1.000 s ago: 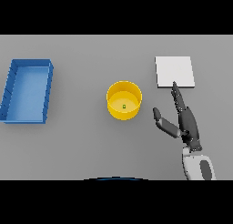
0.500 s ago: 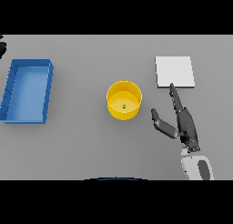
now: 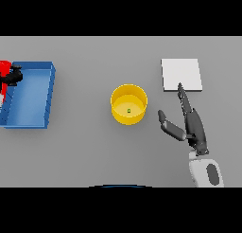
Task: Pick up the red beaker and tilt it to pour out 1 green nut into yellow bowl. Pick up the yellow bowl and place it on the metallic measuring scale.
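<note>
Yellow bowl (image 3: 129, 104) sits upright on the grey counter (image 3: 94, 151), just left of the right hand (image 3: 193, 128) and apart from it, no contact. One small green nut (image 3: 128, 111) lies on the bowl's floor near the middle. Right hand is open: fingers straight and held together, pointing up-view toward the scale, thumb spread out to the left toward the bowl, holding nothing. White scale plate (image 3: 181, 75) lies flat just beyond the right fingertips; the longest fingertip reaches about to the plate's near edge, can't tell if it touches. Bowl and scale are well apart, bowl to the lower left of the plate. Right forearm comes in from the lower edge, white and grey. Far left of the right hand, at the view's left edge, the red beaker (image 3: 4, 68) shows only partly, cut off by the frame. Left hand (image 3: 13, 76) is dark, seen at the beaker's right side, touching or overlapping it; can't tell whether its fingers are curled round it or not. Blue tray (image 3: 49, 97) is overlapped by the left hand at its upper-left corner, well apart from the bowl.
</note>
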`<state>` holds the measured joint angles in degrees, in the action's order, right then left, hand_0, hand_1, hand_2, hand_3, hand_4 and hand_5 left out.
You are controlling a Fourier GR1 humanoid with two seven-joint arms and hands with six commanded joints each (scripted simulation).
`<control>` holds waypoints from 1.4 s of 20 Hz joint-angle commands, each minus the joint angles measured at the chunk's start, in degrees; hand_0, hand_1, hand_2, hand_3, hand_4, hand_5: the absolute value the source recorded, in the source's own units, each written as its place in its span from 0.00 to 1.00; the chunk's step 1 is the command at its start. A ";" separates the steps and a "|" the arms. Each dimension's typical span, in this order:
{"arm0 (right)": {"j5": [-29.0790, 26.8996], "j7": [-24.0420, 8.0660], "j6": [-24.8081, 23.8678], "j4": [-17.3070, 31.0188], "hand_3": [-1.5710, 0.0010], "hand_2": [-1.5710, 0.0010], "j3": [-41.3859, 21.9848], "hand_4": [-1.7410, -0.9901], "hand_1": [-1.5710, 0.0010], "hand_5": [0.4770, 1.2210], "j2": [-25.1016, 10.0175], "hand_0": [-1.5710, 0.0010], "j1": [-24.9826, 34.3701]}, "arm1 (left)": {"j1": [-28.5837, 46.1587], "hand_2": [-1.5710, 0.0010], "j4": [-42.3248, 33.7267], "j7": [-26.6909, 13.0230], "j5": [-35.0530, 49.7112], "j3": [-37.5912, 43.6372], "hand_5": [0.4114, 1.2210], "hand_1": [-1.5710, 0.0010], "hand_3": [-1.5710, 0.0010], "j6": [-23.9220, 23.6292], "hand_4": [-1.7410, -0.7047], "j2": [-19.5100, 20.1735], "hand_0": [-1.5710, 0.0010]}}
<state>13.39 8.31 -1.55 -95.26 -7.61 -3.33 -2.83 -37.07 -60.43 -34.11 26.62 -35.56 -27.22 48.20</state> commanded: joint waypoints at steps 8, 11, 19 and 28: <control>-0.25 1.84 0.52 -0.26 1.00 1.00 -0.02 0.79 1.00 0.27 -0.68 1.00 -1.37 | 3.55 0.73 -7.04 5.99 2.16 -2.57 0.30 0.71 0.77 13.98 0.92 6.05 0.67; 0.46 2.17 0.29 0.22 1.00 1.00 -0.57 0.78 1.00 0.29 -0.24 1.00 -1.02 | 2.54 0.86 -4.42 6.55 0.13 -3.50 0.29 0.85 0.88 14.31 0.96 5.23 0.83; 4.85 -2.17 0.01 -0.63 1.00 1.00 -2.26 0.79 1.00 0.29 -1.91 1.00 0.28 | 2.18 0.98 -2.53 11.81 -2.04 -2.59 0.32 0.98 0.98 9.08 0.99 3.29 0.97; 22.92 -3.41 13.27 2.53 1.00 1.00 -14.32 0.69 1.00 0.30 -16.80 1.00 16.21 | 2.30 1.00 -3.97 12.24 -0.93 -2.26 0.31 1.00 1.00 8.49 0.99 2.57 1.00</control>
<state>36.28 5.02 11.71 -92.75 -21.92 -20.13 13.42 -34.78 -64.41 -21.95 25.70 -37.84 -18.72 50.74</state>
